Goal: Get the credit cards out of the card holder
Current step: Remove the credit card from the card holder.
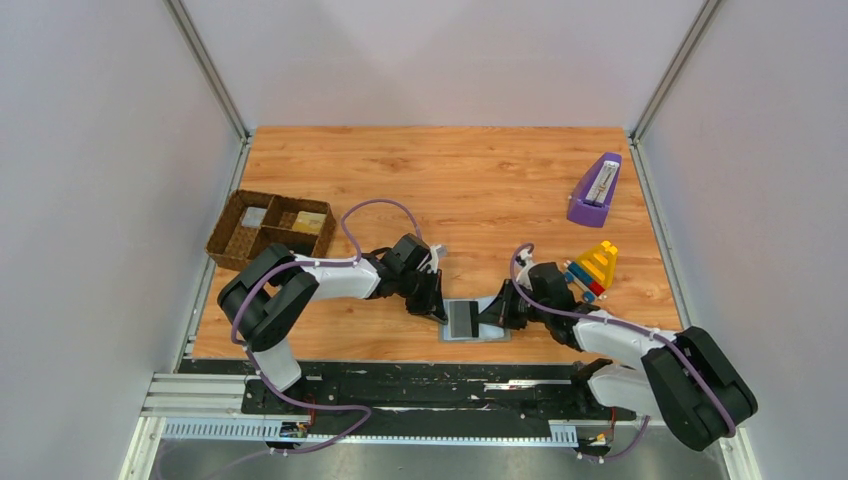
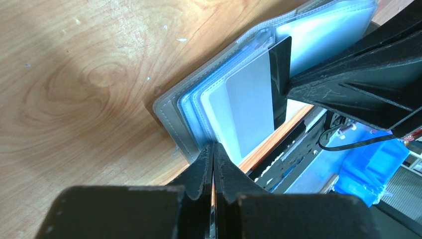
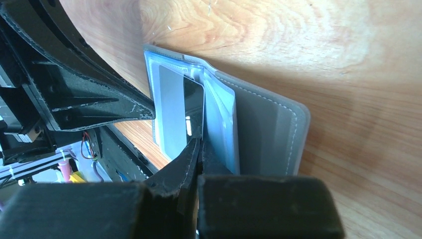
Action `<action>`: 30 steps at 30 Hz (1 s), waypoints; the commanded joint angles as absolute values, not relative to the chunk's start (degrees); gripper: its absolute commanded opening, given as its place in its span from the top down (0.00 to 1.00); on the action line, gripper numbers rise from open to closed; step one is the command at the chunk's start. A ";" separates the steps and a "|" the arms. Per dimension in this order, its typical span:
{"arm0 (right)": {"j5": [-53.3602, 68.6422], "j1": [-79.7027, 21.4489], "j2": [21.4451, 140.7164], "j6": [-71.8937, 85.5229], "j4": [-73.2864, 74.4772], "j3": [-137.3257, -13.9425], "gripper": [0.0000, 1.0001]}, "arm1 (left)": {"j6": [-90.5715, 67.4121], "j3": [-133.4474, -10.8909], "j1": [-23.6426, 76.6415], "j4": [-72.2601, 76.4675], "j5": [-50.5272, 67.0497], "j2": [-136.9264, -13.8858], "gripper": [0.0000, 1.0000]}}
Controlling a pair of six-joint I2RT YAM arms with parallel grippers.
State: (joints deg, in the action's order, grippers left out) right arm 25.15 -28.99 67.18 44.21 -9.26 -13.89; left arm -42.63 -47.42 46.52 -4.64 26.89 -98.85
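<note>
The card holder (image 3: 268,129) lies open on the table (image 1: 450,180) near its 6 o'clock edge, with its pale blue sleeves fanned. A grey credit card (image 2: 249,104) with a black stripe sticks partly out of one sleeve. The right hand (image 3: 199,144), at the holder's 3 o'clock, is pinched tight on the card's striped edge. The left hand (image 2: 214,149), at 9 o'clock, is closed on a sleeve edge of the holder. The two hands crowd it from both sides.

At 10 o'clock a brown woven tray (image 1: 225,238) holds a grey card (image 1: 254,216) and a tan card (image 1: 312,221). At 1 o'clock stands a purple wedge-shaped object (image 1: 595,190), and at 2 o'clock, beside the right arm, a coloured stacking toy (image 1: 596,266).
</note>
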 commanded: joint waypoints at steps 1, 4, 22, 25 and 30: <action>25.56 -28.02 65.24 41.69 -7.35 -14.09 1.00 | -39.03 -46.58 46.76 -10.25 20.25 -101.58 0.95; 25.94 -27.20 64.16 41.74 -6.93 -13.68 1.00 | -38.95 -46.65 46.74 -10.41 20.14 -101.46 0.95; 28.88 -25.77 64.59 43.04 -7.94 -15.22 0.74 | -39.19 -47.57 46.76 -9.85 21.44 -101.54 0.95; 28.43 -25.80 66.79 43.29 -8.45 -15.71 0.74 | -39.33 -47.42 46.76 -9.70 21.52 -101.56 0.95; 29.27 -25.76 69.74 43.65 -11.50 -15.57 0.73 | -39.41 -47.41 46.76 -9.44 21.61 -101.72 0.95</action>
